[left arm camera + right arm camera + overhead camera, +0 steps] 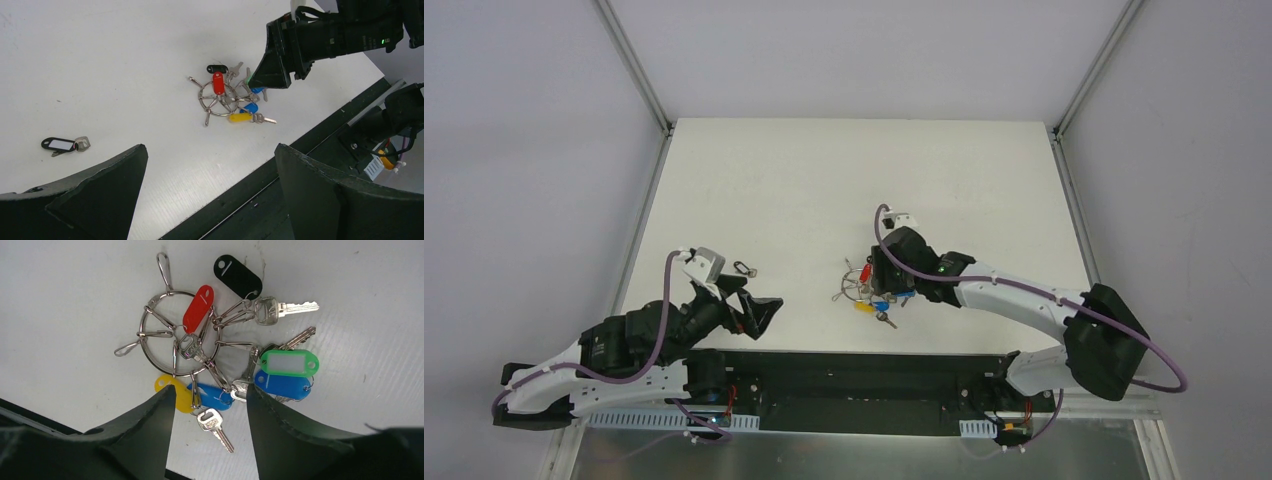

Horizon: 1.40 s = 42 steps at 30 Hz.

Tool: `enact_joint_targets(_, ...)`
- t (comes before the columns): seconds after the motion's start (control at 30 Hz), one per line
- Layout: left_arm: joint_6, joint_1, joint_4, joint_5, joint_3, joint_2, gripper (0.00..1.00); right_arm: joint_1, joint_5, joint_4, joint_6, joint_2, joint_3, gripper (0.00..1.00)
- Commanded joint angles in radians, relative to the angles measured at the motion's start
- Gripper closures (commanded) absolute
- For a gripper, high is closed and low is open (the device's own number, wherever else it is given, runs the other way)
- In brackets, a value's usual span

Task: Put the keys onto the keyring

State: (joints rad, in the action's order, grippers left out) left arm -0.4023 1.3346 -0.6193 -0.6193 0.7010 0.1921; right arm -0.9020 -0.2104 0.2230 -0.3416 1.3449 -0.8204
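Keyring of round silver wire lies on the tabletop, hung with colour-tagged keys, a blue-tagged silver key among them. Black-tagged silver key lies loose, well apart, near the left fingers, spread wide, empty. Right fingers hover half-open, empty, over the cluster. Keys look light, stiff, slippery; pinching the plastic tag seems surest.

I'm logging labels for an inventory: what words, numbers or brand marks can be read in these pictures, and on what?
No text is readable anywhere.
The green tag has a blank white insert.
Any stamping on the keys is too blurred to read.
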Motion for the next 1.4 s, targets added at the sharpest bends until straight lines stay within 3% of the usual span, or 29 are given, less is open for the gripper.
enact_joint_targets(0.0,-0.004,0.003,0.004,-0.032,0.022,-0.002,0.0,-0.04,0.003,0.069,0.081,0.043,-0.078,0.44)
enact_joint_targets(0.37,-0.01,0.003,-0.02,-0.029,0.042,0.015,0.0,-0.043,0.02,0.187,0.313,0.078,-0.14,0.53)
enact_joint_targets(0.7,-0.001,0.003,-0.021,-0.022,0.044,0.046,0.0,-0.027,0.128,0.196,0.589,0.125,-0.138,0.52)
enact_joint_targets(0.93,-0.003,0.003,-0.02,-0.017,0.039,0.034,0.0,-0.007,0.172,0.206,0.655,0.18,-0.18,0.52)
enact_joint_targets(1.37,-0.006,0.003,-0.02,-0.011,0.036,0.019,0.0,0.016,0.245,0.229,0.697,0.252,-0.22,0.64)
